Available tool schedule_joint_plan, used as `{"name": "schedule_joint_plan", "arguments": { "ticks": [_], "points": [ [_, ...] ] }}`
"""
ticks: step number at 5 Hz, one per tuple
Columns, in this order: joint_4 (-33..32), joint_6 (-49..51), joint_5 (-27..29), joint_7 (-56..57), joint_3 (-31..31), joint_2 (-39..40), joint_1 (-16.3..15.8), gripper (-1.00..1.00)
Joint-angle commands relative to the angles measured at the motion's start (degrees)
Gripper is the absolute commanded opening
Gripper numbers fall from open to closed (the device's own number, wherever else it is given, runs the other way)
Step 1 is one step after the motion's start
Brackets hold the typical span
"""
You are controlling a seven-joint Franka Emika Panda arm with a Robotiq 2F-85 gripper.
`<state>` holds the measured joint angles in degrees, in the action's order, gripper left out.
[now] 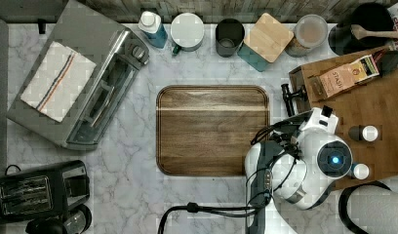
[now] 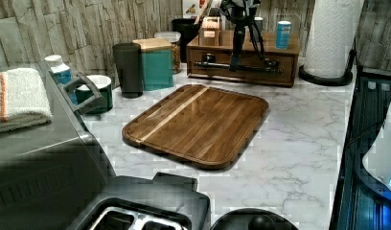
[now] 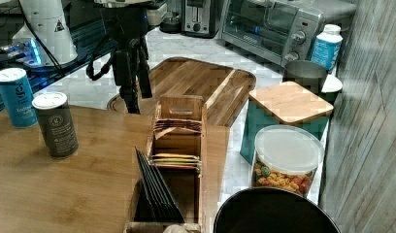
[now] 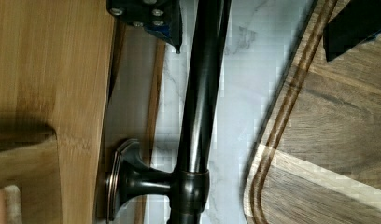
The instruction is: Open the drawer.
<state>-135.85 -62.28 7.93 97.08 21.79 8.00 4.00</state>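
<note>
The drawer point(image 2: 241, 67) is the light bamboo front of a wooden box point(image 1: 382, 105) at the top view's right, and it looks flush with the box in the left view. Its long black bar handle point(image 4: 202, 93) point(image 2: 217, 66) runs along the front on round posts. My gripper point(image 4: 249, 42) point(image 2: 237, 58) point(image 3: 138, 99) hangs down over the middle of the handle. It is open, with one finger point(image 4: 151, 18) on the drawer side of the bar and the other finger point(image 4: 356, 25) on the cutting-board side. Neither finger touches the bar.
A dark cutting board point(image 1: 211, 129) lies just in front of the drawer. A tea box point(image 3: 179, 141) and small canisters point(image 3: 55, 124) stand on the wooden box. A toaster oven point(image 1: 89, 92), jars point(image 1: 311, 31) and a paper towel roll point(image 2: 332, 33) line the counter's edges.
</note>
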Motion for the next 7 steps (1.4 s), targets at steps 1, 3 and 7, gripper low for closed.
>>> {"name": "schedule_joint_plan", "arguments": {
  "ticks": [1, 3, 7],
  "points": [
    [2.1, -5.4, 13.2, 12.3, -2.2, 5.2, 4.7, 1.0],
    [0.0, -4.6, 18.3, 13.1, -2.8, 5.9, 3.2, 1.0],
    [0.9, 12.5, 7.3, 3.9, -0.9, 3.1, -3.8, 1.0]
  ]
}}
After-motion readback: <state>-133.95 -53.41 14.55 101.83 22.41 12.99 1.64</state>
